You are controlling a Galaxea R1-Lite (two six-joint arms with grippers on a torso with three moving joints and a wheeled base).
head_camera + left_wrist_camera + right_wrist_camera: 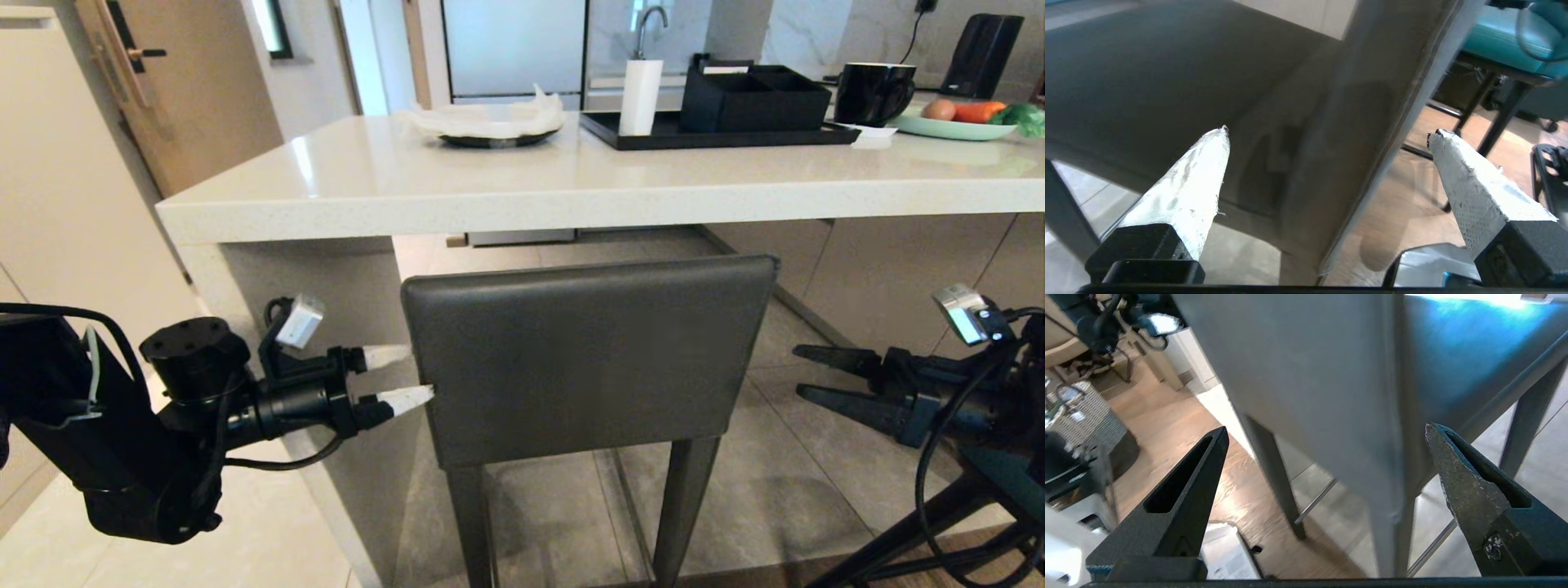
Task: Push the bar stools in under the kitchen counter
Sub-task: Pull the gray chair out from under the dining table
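The grey bar stool (588, 359) stands with its low back toward me, just below the front edge of the kitchen counter (571, 184). My left gripper (400, 377) is open at the back's left edge, and its lower white fingertip (412, 398) touches that edge. In the left wrist view the back's edge (1355, 122) runs between the spread fingers of the left gripper (1331, 131). My right gripper (804, 371) is open, a short gap from the back's right edge. Ahead of the right gripper (1327, 429) is the stool's back (1310, 375). The teal bar stool (1008, 482) (1502, 36) stands at my right.
On the counter are a dark plate with white paper (490, 126), a black tray (718, 137) holding a white cup and a black organiser, a black mug (873, 91) and a plate of vegetables (955, 122). The counter's white end panel (269, 286) is left of the stool. A wicker basket (1081, 412) stands on the wood floor.
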